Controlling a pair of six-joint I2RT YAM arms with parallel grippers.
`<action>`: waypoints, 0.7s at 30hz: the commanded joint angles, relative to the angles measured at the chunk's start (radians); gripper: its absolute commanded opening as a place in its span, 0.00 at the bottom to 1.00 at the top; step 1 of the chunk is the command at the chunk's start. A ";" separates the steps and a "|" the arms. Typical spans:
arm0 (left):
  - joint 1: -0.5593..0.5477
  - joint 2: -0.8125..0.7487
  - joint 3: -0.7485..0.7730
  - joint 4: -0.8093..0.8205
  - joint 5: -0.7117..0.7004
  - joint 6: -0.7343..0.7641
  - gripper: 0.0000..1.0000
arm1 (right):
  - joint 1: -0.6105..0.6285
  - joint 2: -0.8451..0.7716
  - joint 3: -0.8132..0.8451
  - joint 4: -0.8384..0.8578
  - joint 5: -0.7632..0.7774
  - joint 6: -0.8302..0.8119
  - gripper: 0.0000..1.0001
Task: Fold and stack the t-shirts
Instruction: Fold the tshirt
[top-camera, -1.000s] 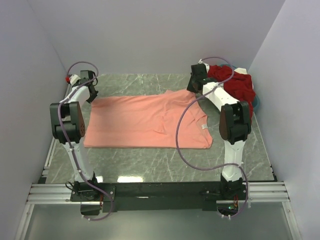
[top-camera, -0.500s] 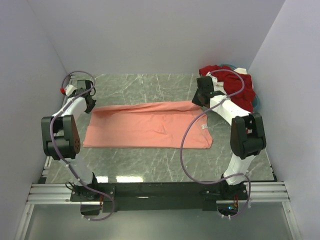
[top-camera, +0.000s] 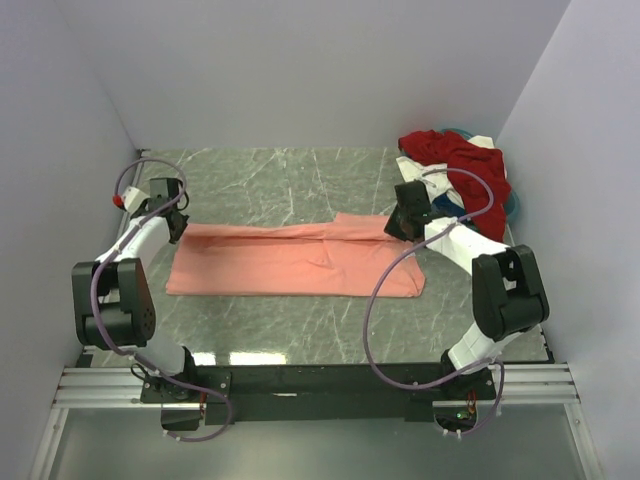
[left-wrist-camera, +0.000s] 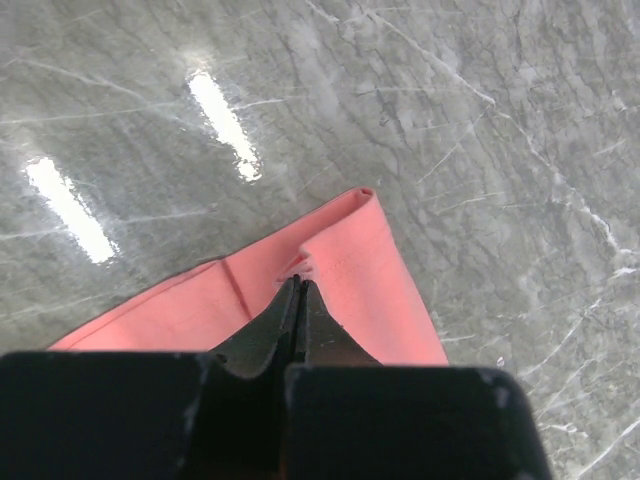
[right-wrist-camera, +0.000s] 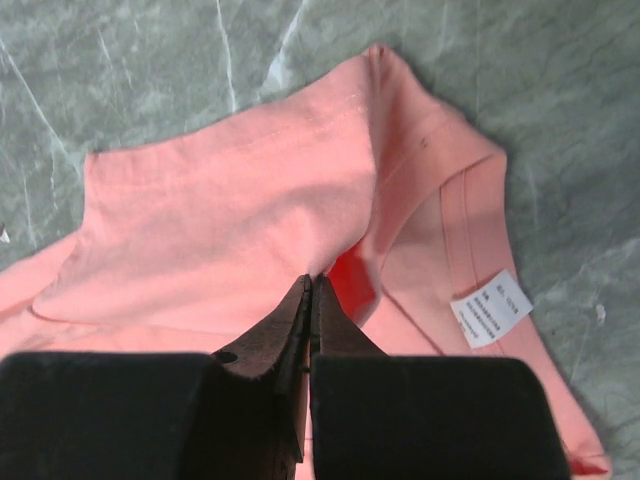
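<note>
The salmon-pink t-shirt (top-camera: 290, 260) lies on the table with its far part lifted and folded toward the near edge. My left gripper (top-camera: 178, 226) is shut on the shirt's far left edge, pinching the cloth (left-wrist-camera: 345, 275) at its tips (left-wrist-camera: 297, 283). My right gripper (top-camera: 400, 228) is shut on the shirt's far right edge near the collar; its tips (right-wrist-camera: 311, 280) pinch the fabric (right-wrist-camera: 230, 200), with the neck label (right-wrist-camera: 490, 308) to the right. A dark red t-shirt (top-camera: 465, 168) lies crumpled at the back right, over white cloth (top-camera: 408, 166) and teal-blue cloth (top-camera: 516, 204).
The grey marble table (top-camera: 270, 175) is bounded by pale walls on three sides. The crumpled pile takes up the back right corner. A black rail (top-camera: 320, 380) with both arm bases runs along the near edge.
Both grippers have drawn the shirt's far edge toward the near side, so the shirt went from spread flat to folded over lengthwise. Both arms pulled in closer to their bases.
</note>
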 joint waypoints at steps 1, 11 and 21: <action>0.006 -0.058 -0.028 0.036 -0.040 -0.017 0.01 | 0.022 -0.072 -0.028 0.051 0.001 0.027 0.00; 0.007 -0.107 -0.106 0.056 -0.043 -0.020 0.01 | 0.030 -0.138 -0.137 0.076 0.001 0.041 0.00; 0.010 -0.144 -0.197 0.120 -0.026 -0.008 0.04 | 0.032 -0.172 -0.231 0.128 -0.063 0.048 0.03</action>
